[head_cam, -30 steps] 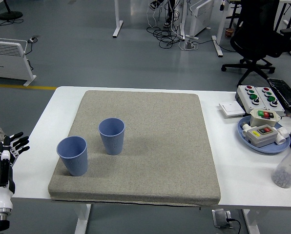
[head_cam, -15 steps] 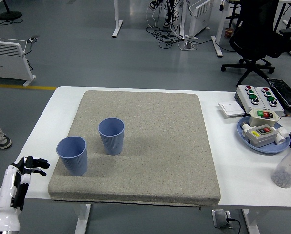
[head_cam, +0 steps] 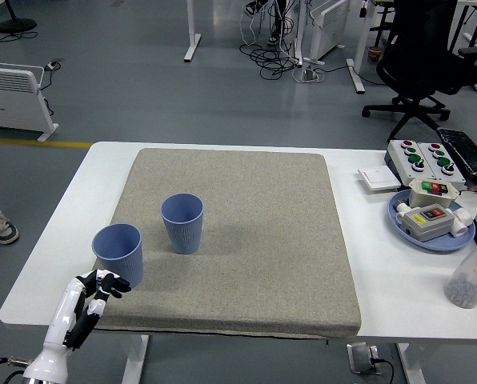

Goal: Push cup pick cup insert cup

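Two blue ribbed cups stand upright on a grey mat [head_cam: 246,240]. One cup [head_cam: 118,254] is near the mat's front left corner, the other cup [head_cam: 182,223] a little behind and to its right. My left hand [head_cam: 102,286] comes up from the lower left, white with black fingers partly closed and holding nothing. It hovers just in front of and below the left cup, close to it but apart. The right hand is out of view.
On the white table [head_cam: 398,296] to the right lie a blue plate [head_cam: 430,224] with switch boxes, a button box [head_cam: 425,157], a white square switch [head_cam: 378,179] and a bottle [head_cam: 474,274] at the right edge.
My left hand has moved from the far left edge of the picture rightward and inward, over the table's front left corner toward the left cup. The cups have not moved.
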